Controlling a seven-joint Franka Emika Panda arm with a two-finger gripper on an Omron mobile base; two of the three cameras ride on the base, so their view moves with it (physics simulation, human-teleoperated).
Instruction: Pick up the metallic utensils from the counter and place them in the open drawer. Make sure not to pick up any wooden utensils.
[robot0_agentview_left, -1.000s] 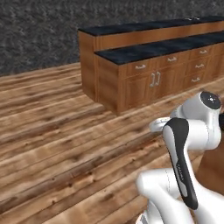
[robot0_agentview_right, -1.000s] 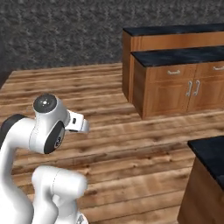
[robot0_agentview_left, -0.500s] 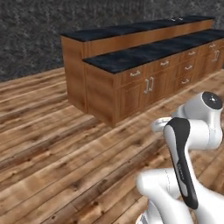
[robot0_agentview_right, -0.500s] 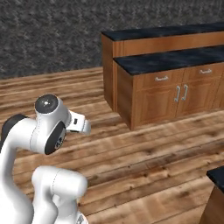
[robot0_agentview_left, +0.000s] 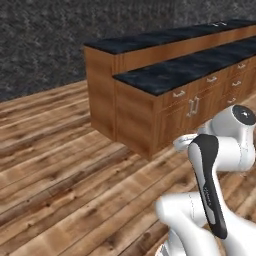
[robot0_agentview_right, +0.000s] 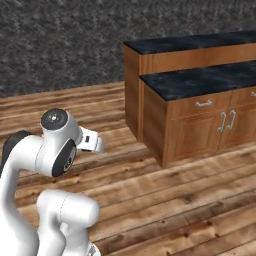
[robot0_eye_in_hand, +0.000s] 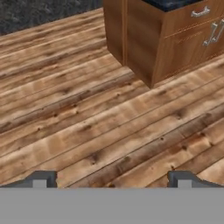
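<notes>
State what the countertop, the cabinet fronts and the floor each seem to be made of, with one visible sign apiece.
Countertop: looks like polished black marble, dark with faint pale veining.
Cabinet fronts: apparently warm brown wood, showing grain; handles look metallic.
Floor: seemingly wooden planks, with seams, knots and streaky grain.

Whole view shifted with the base, counter (robot0_agentview_left: 175, 75) now nearer, more central.

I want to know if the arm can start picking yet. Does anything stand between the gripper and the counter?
Only bare floor lies between the open gripper and the counter. Nothing visible blocks the way. No utensils or open drawer can be made out from here.
</notes>
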